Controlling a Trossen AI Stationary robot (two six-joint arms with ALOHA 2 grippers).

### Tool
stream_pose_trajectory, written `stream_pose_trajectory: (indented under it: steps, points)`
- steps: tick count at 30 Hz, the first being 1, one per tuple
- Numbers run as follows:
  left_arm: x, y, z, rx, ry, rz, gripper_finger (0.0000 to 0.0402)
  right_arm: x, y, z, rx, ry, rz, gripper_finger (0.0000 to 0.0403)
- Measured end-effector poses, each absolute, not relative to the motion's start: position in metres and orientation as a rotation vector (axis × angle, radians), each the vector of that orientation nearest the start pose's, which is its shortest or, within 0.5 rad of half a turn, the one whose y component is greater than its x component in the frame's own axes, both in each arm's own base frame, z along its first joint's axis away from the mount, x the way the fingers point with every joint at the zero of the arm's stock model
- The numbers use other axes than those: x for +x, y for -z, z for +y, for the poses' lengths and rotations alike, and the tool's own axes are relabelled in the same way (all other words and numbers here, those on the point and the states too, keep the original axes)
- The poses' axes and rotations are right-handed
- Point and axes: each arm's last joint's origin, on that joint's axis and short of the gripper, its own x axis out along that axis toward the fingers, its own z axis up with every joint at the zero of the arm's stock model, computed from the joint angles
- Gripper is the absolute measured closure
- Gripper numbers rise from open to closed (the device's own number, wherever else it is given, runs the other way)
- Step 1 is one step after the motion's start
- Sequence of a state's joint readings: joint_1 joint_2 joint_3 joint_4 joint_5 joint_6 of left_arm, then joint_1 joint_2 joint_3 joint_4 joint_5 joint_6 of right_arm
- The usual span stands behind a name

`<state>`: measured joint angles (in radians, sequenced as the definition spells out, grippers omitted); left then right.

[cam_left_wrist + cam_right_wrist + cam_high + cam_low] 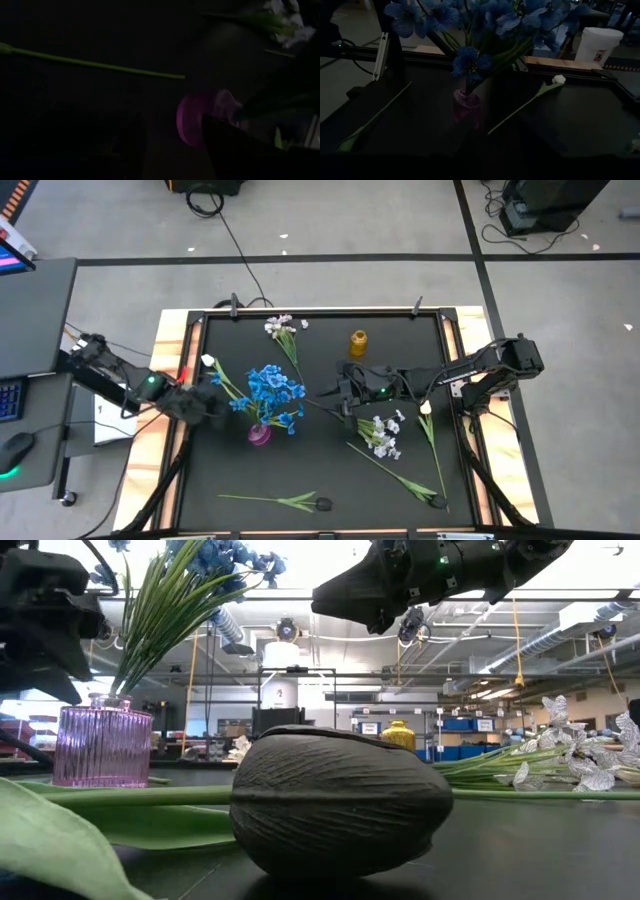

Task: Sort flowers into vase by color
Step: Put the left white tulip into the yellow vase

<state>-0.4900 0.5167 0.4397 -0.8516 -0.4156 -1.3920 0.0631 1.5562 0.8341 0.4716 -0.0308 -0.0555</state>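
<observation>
Two vases are standing on the black bench [320, 480]: a pink vase [259, 434] holding blue flowers [273, 390] left, an empty yellow vase [358, 342] far. White flowers [383, 434] are lying right. Left hand [222, 402] and right hand [340, 392] are flanking the bouquet; I cannot tell their grip.

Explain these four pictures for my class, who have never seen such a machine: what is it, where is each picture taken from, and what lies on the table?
This is a robot with two dark arms at a black table. One picture looks straight down, one looks level across the tabletop, and two come from cameras on the wrists. The left hand is beside a pink vase that already holds blue flowers. The right hand hovers near the middle; whether it holds anything is unclear. Around them lie a white blossom spray, white tulips, another spray and a small yellow vase. The big dark bud in the level picture is a tulip close to that camera.
</observation>
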Motion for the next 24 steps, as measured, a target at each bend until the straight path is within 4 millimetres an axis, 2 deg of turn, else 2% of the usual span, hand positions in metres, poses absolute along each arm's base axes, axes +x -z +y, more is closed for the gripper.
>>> stream_pose_trajectory:
  steps: [11, 24]
  points:
    - [0.089, -0.194, -0.013, -0.758, -0.668, 0.721, 0.0209, 0.332, -0.225, 0.022, -0.054, -0.12, 0.262, 0.025]
    - [0.086, -0.193, 0.014, -0.805, -0.941, 0.655, 0.0209, 0.332, -0.225, 0.022, -0.056, -0.12, 0.263, 0.025]
